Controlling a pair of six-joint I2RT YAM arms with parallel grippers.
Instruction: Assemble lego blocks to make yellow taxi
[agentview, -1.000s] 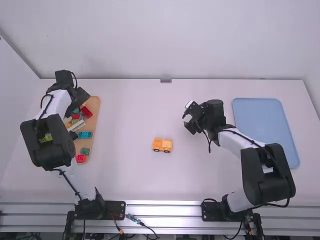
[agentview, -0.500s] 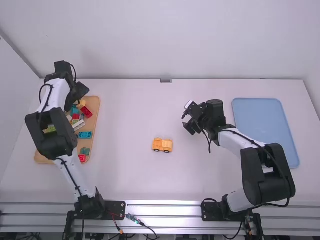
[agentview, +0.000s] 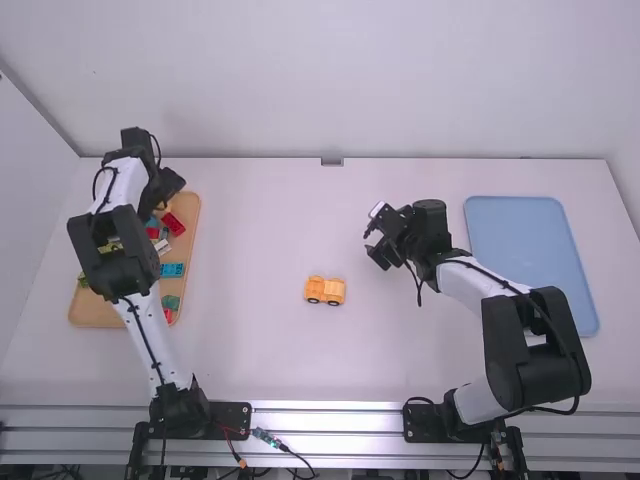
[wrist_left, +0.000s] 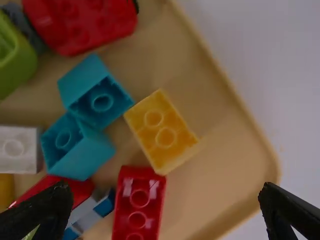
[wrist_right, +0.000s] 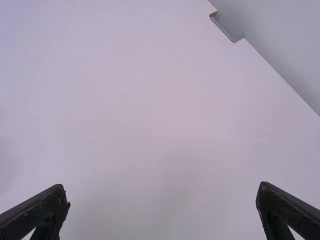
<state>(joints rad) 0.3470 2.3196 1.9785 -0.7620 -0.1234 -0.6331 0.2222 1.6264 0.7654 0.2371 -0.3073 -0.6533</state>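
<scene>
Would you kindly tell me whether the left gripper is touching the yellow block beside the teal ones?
Apart. The left wrist view shows the left gripper open, with a plain gap between each finger and the yellow block.

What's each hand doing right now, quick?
Left hand: open, holding nothing, over the wooden tray of blocks.
Right hand: open, holding nothing, above the white table.

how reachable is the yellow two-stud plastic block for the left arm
Probably yes: nothing covers the yellow block, and the black left gripper hangs open nearby, though a red plastic block sits close.
</scene>
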